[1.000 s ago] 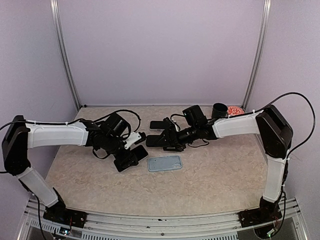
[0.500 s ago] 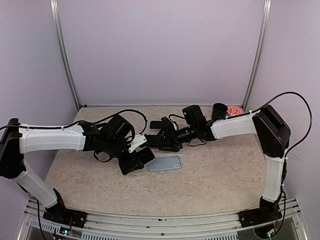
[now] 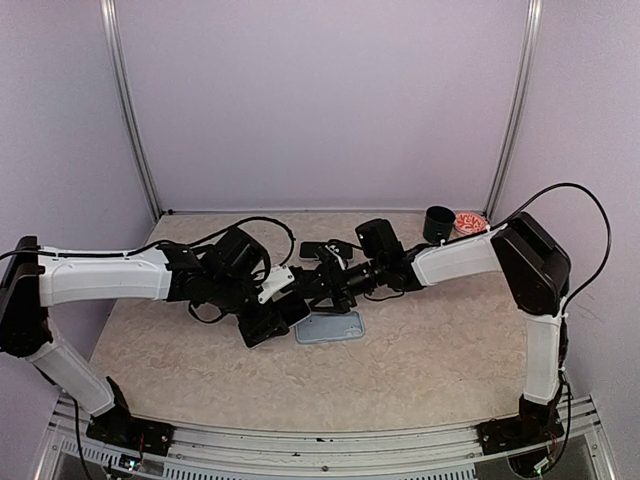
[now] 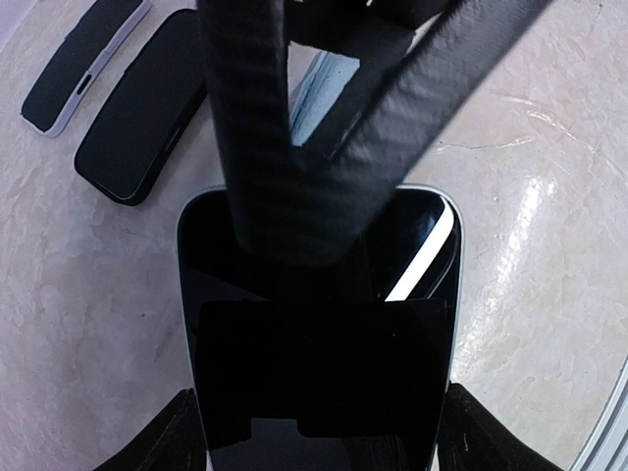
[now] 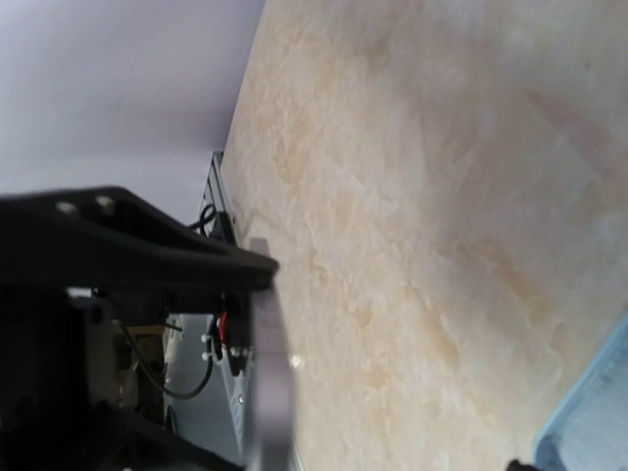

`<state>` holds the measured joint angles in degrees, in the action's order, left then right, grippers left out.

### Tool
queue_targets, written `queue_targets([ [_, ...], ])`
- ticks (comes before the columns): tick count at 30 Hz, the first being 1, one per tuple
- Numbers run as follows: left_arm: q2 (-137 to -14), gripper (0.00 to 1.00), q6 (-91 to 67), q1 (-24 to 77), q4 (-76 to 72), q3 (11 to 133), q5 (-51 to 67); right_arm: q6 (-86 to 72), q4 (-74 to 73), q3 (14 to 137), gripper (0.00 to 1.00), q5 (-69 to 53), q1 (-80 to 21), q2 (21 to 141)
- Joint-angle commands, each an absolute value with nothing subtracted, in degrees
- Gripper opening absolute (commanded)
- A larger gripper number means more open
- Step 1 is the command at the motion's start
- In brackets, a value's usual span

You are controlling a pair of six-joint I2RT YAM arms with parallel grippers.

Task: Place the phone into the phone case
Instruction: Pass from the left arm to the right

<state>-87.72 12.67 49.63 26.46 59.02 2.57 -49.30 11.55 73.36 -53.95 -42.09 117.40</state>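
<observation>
So the left end effector [image 3: 272, 312] has the phone [image 4: 319, 334] clamped across its width, with a dark pad [image 4: 186, 432] on each long edge at the near end. The screen faces its wrist camera and the far end sticks out ahead.

What matters for the next move is that the phone case [image 3: 330, 327] lies flat on the worktop [image 3: 430, 340] just past that free end, ahead of the left end effector and a bit off to one side. From overhead, the phone's long axis runs diagonally and the case's runs more crosswise. My guess is the phone needs a twist to line up before it goes down. The right arm is the one to do it, since it's about to take the phone from the left one, with the case right in front.

The right end effector [image 3: 318, 285] sits close over the case's far edge, nearly meeting the left one. I take the two woven-looking bars crossing the phone's far end in the left wrist view to be its fingers. They look spread near the top, but they merge over the phone, so I can't tell if they're pinching anything.

The overhead view gives the whole layout. The left wrist view confirms the grip, shows a sliver of case between the bars, and has two spare handsets [image 4: 147, 118] off to one side. The right wrist view has mostly bare worktop and one pale blue corner of the case.
</observation>
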Motion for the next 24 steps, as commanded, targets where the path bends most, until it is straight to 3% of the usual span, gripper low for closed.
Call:
queue_targets([
  [1,-87.85,0.62,12.83,50.23,23.42,61.44,2.19,-50.73,14.34,74.97,0.82,-56.12,-43.72,119.71],
  [9,-88.33,0.62,12.69,50.71,22.94,61.57,2.26,-51.4,15.43,75.68,0.76,-56.59,-44.94,120.74],
  [14,-88.64,0.62,12.74,51.23,22.72,61.94,1.74,-52.22,16.97,75.33,0.6,-57.52,-45.16,120.84],
  [24,-89.86,0.62,13.05,51.76,22.46,63.38,0.79,-52.63,17.9,75.32,0.39,-58.83,-45.4,121.44],
])
